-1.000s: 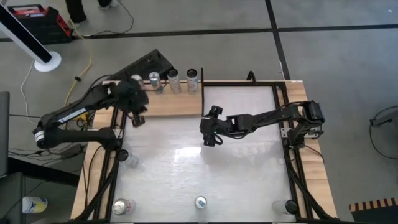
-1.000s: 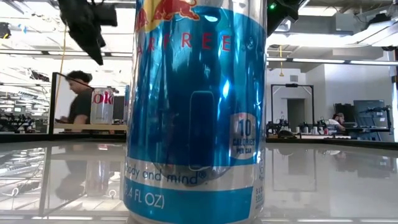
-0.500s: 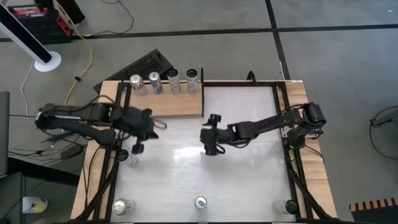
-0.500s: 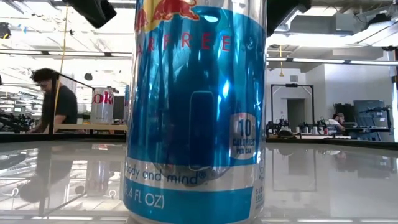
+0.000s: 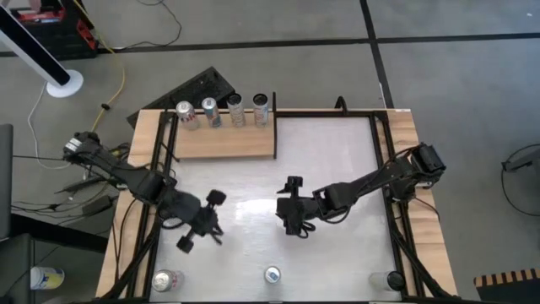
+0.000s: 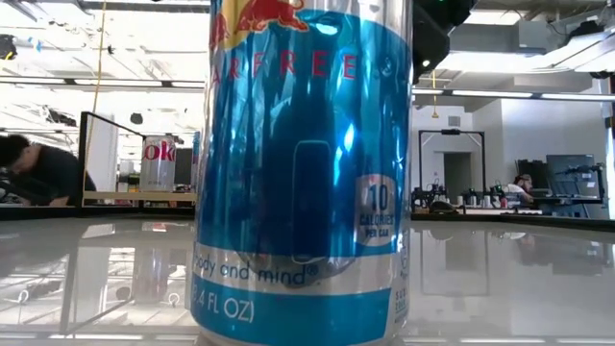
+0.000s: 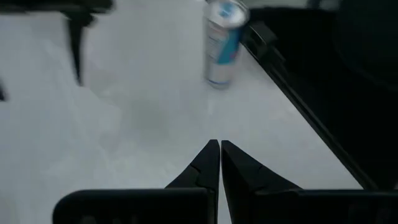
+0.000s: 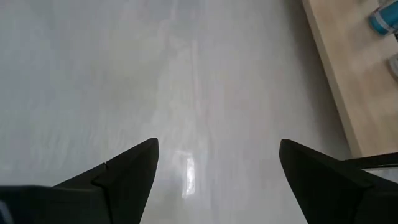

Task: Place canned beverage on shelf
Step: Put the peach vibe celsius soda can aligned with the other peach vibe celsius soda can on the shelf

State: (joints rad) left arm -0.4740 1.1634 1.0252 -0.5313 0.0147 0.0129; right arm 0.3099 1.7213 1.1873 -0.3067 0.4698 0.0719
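The pale wooden shelf lies at the table's far left and carries several cans standing upright in a row. A blue and silver can stands upright at the middle of the near edge. It fills the low view and shows in the left wrist view. My left gripper is shut and empty over the white tabletop, left of centre. My right gripper is open and empty over the table's middle. The right wrist view shows the shelf.
Two more cans stand at the near edge, one at the left corner and one at the right corner. Black frame rails run along the table's sides. A person is in the room beyond.
My left gripper has gone from above the shelf toward the near edge and a little toward the right, staying shut. My right gripper has moved a little toward the near edge. The left arm now covers a can that stood by the left rail.
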